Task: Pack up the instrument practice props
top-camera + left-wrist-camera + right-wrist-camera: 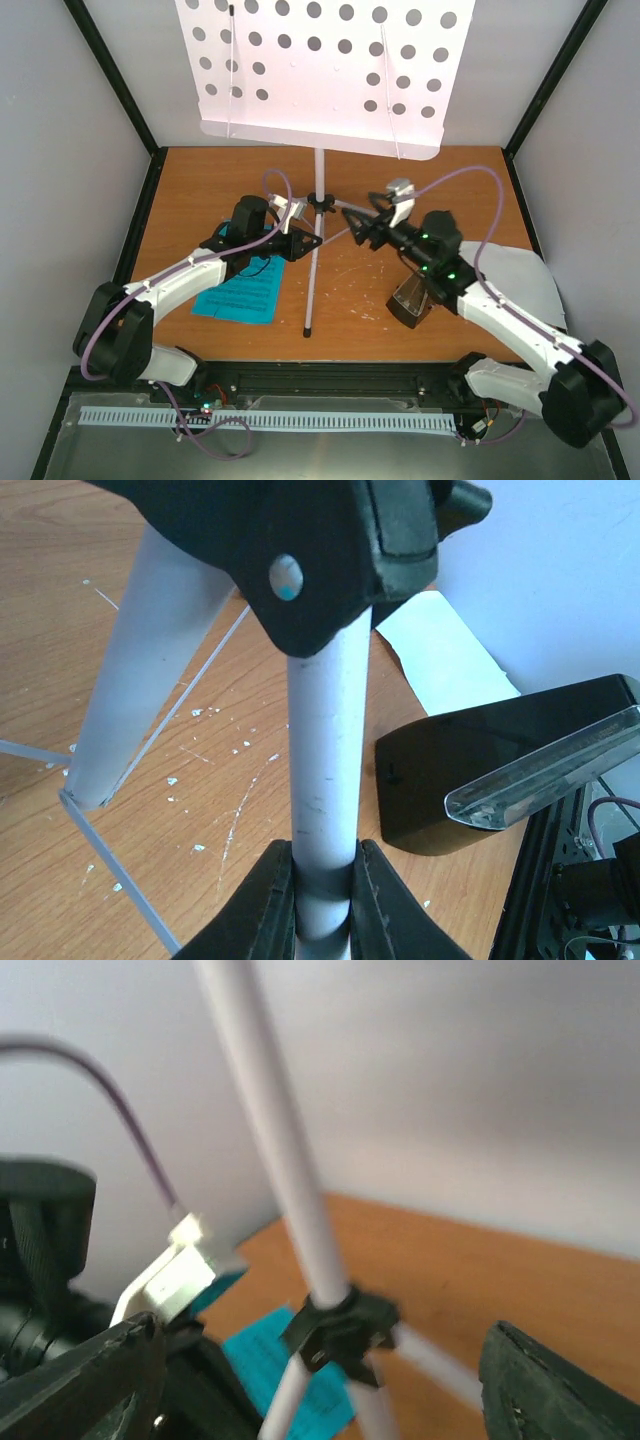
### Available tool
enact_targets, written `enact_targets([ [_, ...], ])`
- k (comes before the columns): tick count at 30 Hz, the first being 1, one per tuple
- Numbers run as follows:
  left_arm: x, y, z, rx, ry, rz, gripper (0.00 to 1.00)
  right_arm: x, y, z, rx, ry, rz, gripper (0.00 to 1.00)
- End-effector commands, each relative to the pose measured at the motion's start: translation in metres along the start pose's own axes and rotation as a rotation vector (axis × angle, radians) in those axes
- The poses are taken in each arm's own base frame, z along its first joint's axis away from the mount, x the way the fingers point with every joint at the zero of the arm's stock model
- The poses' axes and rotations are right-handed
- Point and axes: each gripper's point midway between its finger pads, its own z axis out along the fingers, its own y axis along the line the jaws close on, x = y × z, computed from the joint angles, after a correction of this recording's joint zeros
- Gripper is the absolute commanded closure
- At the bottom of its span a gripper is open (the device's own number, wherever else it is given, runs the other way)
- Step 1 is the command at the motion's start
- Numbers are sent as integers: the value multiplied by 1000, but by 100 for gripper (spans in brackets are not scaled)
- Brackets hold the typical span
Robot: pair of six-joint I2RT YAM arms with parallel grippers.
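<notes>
At the middle of the desk (375, 300), the upright music stand (319, 178) was pinched on a tube beside its black hub (320, 203) by the left end effector (325, 870), while the right end effector (362, 228) was held spread wide just right of that hub.

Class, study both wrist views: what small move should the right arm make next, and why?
Probably ease the right gripper forward and close it on the music stand's pole, just above the black collar. Its jaws stand wide open, with the pole between them but farther off. The left gripper is already shut on a white tube of the stand, steadying it.
</notes>
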Motion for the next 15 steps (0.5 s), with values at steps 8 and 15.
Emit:
enact_targets([
  [8,-32,-26,-15,66,-96,94,100,-64,-31,-22,-362,-151,213,19],
  [15,-32,-33,-20,94,-110,116,100,-112,3,-6,-707,-208,235,26],
])
